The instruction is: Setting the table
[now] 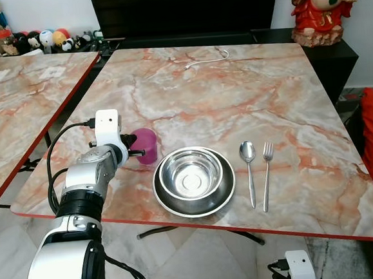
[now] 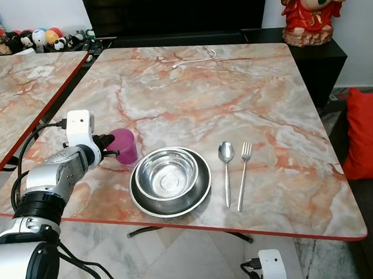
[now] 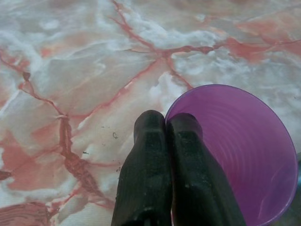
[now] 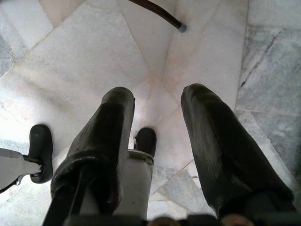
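Left gripper (image 3: 167, 129) pinches the purple cup (image 1: 145, 144) by its rim, fingers clamped either side of the wall, at the bowl's (image 1: 190, 173) ten o'clock on the worktop (image 1: 234, 90), likely its drinking spot. Right gripper (image 4: 157, 106) hangs idle, fingers spread.

1 cup (image 1: 146, 145), 1 bowl (image 1: 190, 173), 1 plate (image 1: 224, 193), 1 spoon (image 1: 248, 160), 1 fork (image 1: 266, 172).

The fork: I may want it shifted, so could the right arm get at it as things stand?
Probably yes: the fork lies uncovered on the table's right side, spoon beside it. The right gripper hangs open over the floor, holding nothing.
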Robot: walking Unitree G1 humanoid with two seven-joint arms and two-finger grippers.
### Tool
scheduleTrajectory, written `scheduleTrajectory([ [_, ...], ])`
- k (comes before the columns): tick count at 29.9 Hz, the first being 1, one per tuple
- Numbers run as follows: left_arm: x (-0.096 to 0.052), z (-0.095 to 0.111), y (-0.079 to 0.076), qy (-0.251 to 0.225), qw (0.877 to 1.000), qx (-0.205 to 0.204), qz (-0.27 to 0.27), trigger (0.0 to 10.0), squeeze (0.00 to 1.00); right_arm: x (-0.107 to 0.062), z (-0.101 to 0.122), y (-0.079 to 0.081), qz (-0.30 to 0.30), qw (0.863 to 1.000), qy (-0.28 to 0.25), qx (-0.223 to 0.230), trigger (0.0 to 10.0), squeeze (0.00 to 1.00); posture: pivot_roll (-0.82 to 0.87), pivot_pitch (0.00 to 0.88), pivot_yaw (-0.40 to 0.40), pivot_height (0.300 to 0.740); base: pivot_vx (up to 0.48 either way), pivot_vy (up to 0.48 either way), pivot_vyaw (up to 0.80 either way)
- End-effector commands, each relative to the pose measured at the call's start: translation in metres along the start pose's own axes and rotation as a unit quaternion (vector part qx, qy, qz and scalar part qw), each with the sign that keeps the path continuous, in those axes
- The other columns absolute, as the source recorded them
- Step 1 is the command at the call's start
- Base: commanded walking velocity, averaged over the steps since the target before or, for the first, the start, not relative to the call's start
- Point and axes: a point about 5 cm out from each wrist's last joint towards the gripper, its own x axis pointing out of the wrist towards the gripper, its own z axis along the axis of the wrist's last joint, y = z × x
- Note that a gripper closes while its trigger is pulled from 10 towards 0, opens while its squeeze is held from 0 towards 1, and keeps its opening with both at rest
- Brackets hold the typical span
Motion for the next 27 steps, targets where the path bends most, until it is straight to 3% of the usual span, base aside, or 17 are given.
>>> scheduleTrajectory([
  [1, -0.0005, 0.0005, 0.0007, 0.002, 1.0, -0.005, -0.001, 10.0, 0.22, -0.0006, -0.0038, 0.0014, 0.001, 1.0, 0.006, -0.001, 10.0, 0.0, 0.0, 0.005, 0.044, 0.74, 0.0, 0.0, 0.0],
  [17, 0.0001, -0.0037, -0.0031, 0.016, 1.0, -0.009, -0.013, 10.0, 0.22, -0.0006, -0.0037, 0.0011, 0.001, 1.0, 0.006, -0.001, 10.0, 0.0, 0.0, 0.006, 0.041, 0.74, 0.0, 0.0, 0.0],
  [18, 0.0001, -0.0038, -0.0031, 0.016, 1.0, -0.009, -0.014, 10.0, 0.25, -0.0006, -0.0037, 0.0011, 0.001, 1.0, 0.006, -0.001, 10.0, 0.0, 0.0, 0.006, 0.041, 0.74, 0.0, 0.0, 0.0],
  [19, 0.0001, -0.0042, -0.0031, 0.017, 1.0, -0.009, -0.014, 10.0, 0.51, -0.0006, -0.0038, 0.0008, 0.001, 1.0, 0.006, -0.001, 10.0, 0.0, 0.0, 0.005, 0.04, 0.74, 0.0, 0.0, 0.0],
  [27, -0.0001, -0.0059, -0.0024, 0.02, 1.0, -0.01, -0.013, 10.0, 0.49, -0.0008, -0.0041, 0.0003, 0.001, 1.0, 0.007, -0.002, 10.0, 0.0, 0.0, 0.007, 0.037, 0.74, 0.0, 0.0, 0.0],
])
